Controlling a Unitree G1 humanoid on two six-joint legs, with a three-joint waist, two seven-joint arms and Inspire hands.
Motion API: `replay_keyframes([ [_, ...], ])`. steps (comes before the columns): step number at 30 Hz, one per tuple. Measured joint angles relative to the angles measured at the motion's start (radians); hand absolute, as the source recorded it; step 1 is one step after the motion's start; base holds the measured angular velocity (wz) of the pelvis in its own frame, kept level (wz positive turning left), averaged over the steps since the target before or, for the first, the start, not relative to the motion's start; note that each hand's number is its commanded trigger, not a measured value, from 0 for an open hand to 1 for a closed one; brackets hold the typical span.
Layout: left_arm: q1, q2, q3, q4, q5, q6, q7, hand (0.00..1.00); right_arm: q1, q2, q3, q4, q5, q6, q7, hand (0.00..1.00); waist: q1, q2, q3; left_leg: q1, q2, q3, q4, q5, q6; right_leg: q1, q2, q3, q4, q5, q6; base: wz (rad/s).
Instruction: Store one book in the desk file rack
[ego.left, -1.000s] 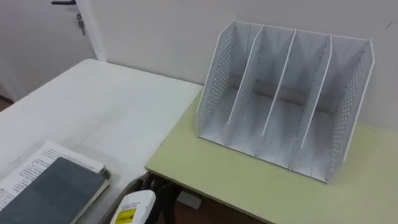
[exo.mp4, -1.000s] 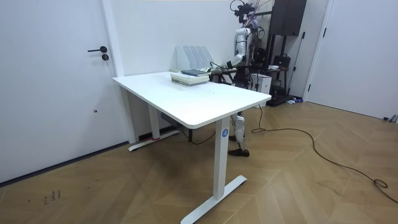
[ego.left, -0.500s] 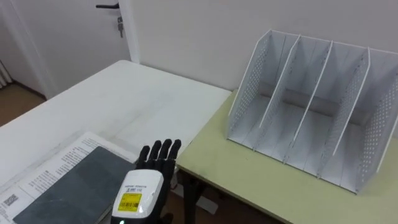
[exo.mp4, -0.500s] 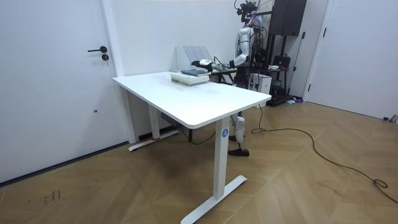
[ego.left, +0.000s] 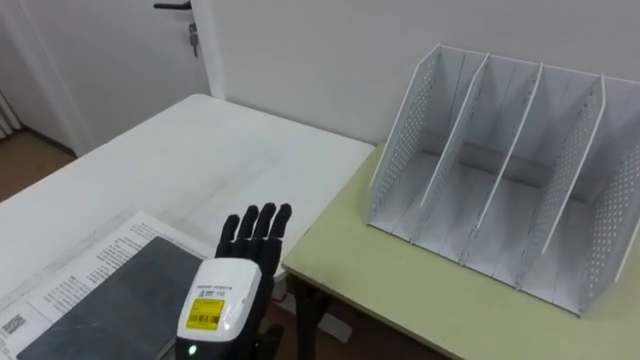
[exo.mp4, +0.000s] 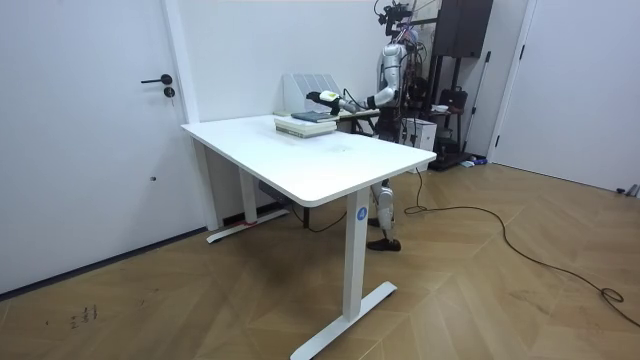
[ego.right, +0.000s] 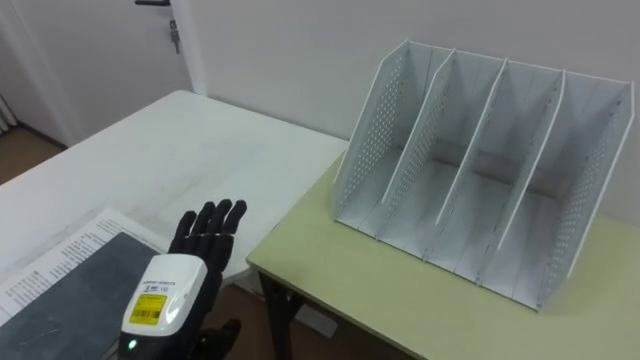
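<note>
A dark grey book (ego.left: 95, 305) lies on a white printed one at the near left of the white table (ego.left: 190, 150). My left hand (ego.left: 252, 236) hovers open over the book's right edge, fingers straight and pointing away, back of the hand up. The white perforated file rack (ego.left: 500, 170) stands empty, with several upright slots, on the pale green desk (ego.left: 400, 290) to the right, well beyond the hand. In the room view I stand behind the table's far end, with the left hand (exo.mp4: 318, 97) stretched over the books (exo.mp4: 306, 120) in front of the rack (exo.mp4: 308, 88).
No gap separates the white table from the green desk. A white wall runs behind the rack, and a door with a dark handle (ego.left: 172, 8) is at the far left. Dark shelving (exo.mp4: 450, 60) stands behind me.
My left hand has come up into view over the book's right edge and reached slightly forward. The eye view shifted, so the rack now sits further right.
</note>
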Motion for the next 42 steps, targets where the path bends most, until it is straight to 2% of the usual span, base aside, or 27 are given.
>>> replay_keyframes([
  [4,0.000,0.002,0.003,-0.003,0.000,0.000,0.006,0.00,0.001,0.001,0.000,0.001,0.000,0.001,0.008,0.00,0.000,-0.002,-0.0034,0.000,0.000,-0.001,0.000,0.000,0.000,0.002,0.000,0.000,0.000,0.000,0.000,0.00],
  [6,0.000,0.004,0.007,-0.003,0.000,0.000,0.009,0.00,0.003,0.001,0.002,0.005,0.001,0.005,0.008,0.00,0.001,-0.005,-0.0078,0.002,0.000,-0.001,0.000,0.000,0.000,0.004,0.000,-0.001,0.000,0.000,0.000,0.00],
  [11,0.000,0.005,0.045,-0.003,0.000,0.001,0.023,0.00,0.004,0.005,0.002,0.004,0.000,0.031,0.015,0.00,0.005,-0.014,-0.0056,0.012,0.000,-0.002,-0.001,0.000,0.000,0.014,0.000,-0.001,0.000,-0.002,0.000,0.00],
  [14,0.017,0.005,0.072,-0.004,0.000,0.005,0.033,0.00,0.007,0.004,0.001,0.001,-0.004,0.046,0.020,0.00,0.013,-0.017,-0.0085,0.015,0.000,-0.002,-0.003,0.000,0.000,0.015,0.000,-0.001,0.002,-0.004,0.001,0.00],
  [18,0.061,0.005,0.080,-0.002,0.001,0.023,0.042,0.00,0.011,0.005,0.000,0.001,-0.004,0.064,0.028,0.00,0.034,-0.017,-0.0102,0.014,0.000,-0.002,-0.003,0.000,0.000,0.016,0.000,-0.010,0.003,-0.003,0.000,0.02],
  [22,0.097,0.005,0.092,0.001,0.002,0.043,0.042,0.00,0.010,0.005,-0.001,-0.008,-0.004,0.064,0.028,0.00,0.036,-0.016,-0.0109,0.013,0.000,-0.002,-0.002,0.000,0.000,0.021,-0.003,-0.023,0.003,-0.005,0.000,0.09],
  [29,0.099,0.003,0.096,0.030,-0.001,0.080,0.043,0.00,0.011,0.004,-0.006,-0.019,-0.007,0.067,0.028,0.00,0.056,-0.012,-0.0130,0.012,-0.001,-0.002,-0.002,0.000,0.000,0.022,-0.004,-0.028,0.002,-0.006,0.001,0.01],
  [31,0.099,0.002,0.096,0.046,-0.002,0.087,0.043,0.00,0.011,0.004,-0.007,-0.027,-0.012,0.075,0.028,0.00,0.055,-0.008,-0.0158,0.012,-0.002,-0.004,-0.002,0.000,0.000,0.025,-0.006,-0.034,0.002,-0.007,0.001,0.07],
  [35,0.099,-0.004,0.096,0.061,-0.002,0.106,0.042,0.00,0.012,0.002,-0.022,-0.028,-0.012,0.086,0.030,0.00,0.053,-0.003,-0.0162,0.016,-0.003,-0.014,-0.001,0.000,0.000,0.035,-0.010,-0.056,0.002,-0.013,0.003,0.15],
  [42,0.101,-0.011,0.097,0.063,-0.020,0.111,0.042,0.00,0.013,-0.003,-0.026,-0.029,-0.015,0.086,0.029,0.00,0.055,0.001,-0.0149,0.015,-0.003,-0.014,-0.001,0.000,0.000,0.044,-0.014,-0.079,0.003,-0.021,0.004,0.08],
])
